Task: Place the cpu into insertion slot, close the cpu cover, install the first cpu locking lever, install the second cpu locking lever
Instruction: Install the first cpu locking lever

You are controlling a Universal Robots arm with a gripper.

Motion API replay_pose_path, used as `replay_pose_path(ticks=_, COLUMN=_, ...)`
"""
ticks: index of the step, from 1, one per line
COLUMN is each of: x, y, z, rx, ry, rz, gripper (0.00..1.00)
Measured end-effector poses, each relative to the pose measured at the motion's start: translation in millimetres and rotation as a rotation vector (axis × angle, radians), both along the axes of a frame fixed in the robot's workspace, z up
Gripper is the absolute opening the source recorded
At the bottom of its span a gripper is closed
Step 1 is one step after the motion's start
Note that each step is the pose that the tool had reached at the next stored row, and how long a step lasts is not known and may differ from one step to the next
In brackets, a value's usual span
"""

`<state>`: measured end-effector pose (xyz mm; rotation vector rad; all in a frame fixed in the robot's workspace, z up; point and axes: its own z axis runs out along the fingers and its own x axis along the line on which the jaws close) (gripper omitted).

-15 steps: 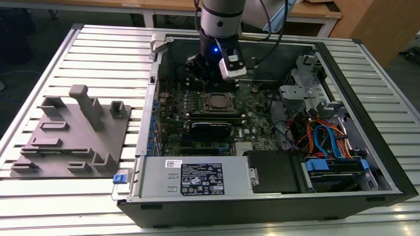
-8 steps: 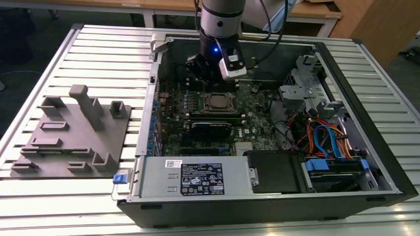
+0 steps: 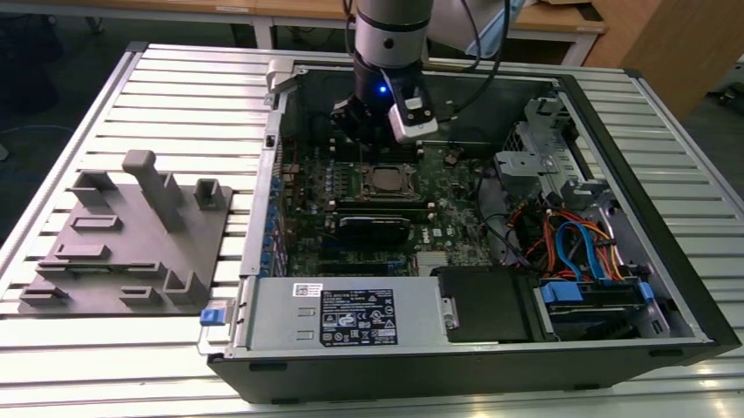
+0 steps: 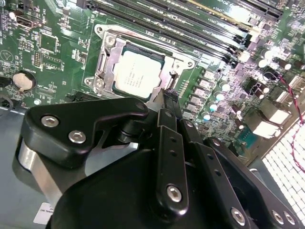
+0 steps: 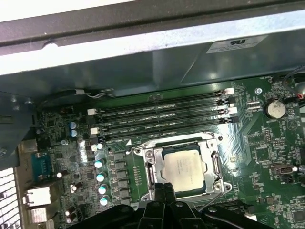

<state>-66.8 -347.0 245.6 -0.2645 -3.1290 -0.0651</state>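
The gripper (image 5: pixel 163 190) is shut tight, with nothing held, and is seen just beside the slot (image 4: pixel 106 40), in the upper middle of the exterior view. The cpu (image 5: pixel 182 164) is laid flat in the slot, with the cover (image 5: pixel 210 151) down around it. If the tip is pushed crooked, it could slip and the board (image 5: pixel 259 157) could be scratched.

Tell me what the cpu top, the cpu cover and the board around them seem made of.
The cpu top looks like matte silvery-grey metal, with an even dull sheen. The cpu cover is probably thin stamped metal, bright at its edges. The circuit board looks like green lacquered laminate with fine traces.
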Motion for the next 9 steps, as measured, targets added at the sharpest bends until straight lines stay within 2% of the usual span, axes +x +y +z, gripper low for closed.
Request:
replay_pose_path(ticks=3, x=-0.1, y=0.0, z=-0.4, rx=0.0001, ry=-0.001, rz=0.031, gripper=0.11)
replay_pose_path(ticks=4, x=-0.1, y=-0.1, z=-0.6, rx=0.0036, ry=-0.0011, rz=0.041, gripper=0.11)
replay_pose_path(ticks=5, x=-0.1, y=0.0, z=-0.8, rx=0.0158, ry=-0.0013, rz=0.047, gripper=0.11)
replay_pose_path(ticks=6, x=-0.1, y=0.0, z=-0.8, rx=0.0318, ry=-0.0016, rz=0.051, gripper=0.11)
replay_pose_path(ticks=7, x=0.0, y=0.0, z=-0.8, rx=0.0444, ry=-0.002, rz=0.054, gripper=0.11)
replay_pose_path(ticks=8, x=-0.1, y=-0.1, z=-0.8, rx=0.05, ry=-0.002, rz=0.058, gripper=0.11)
replay_pose_path(ticks=9, x=-0.7, y=-0.3, z=-0.8, rx=0.0504, ry=-0.0022, rz=0.061, gripper=0.11)
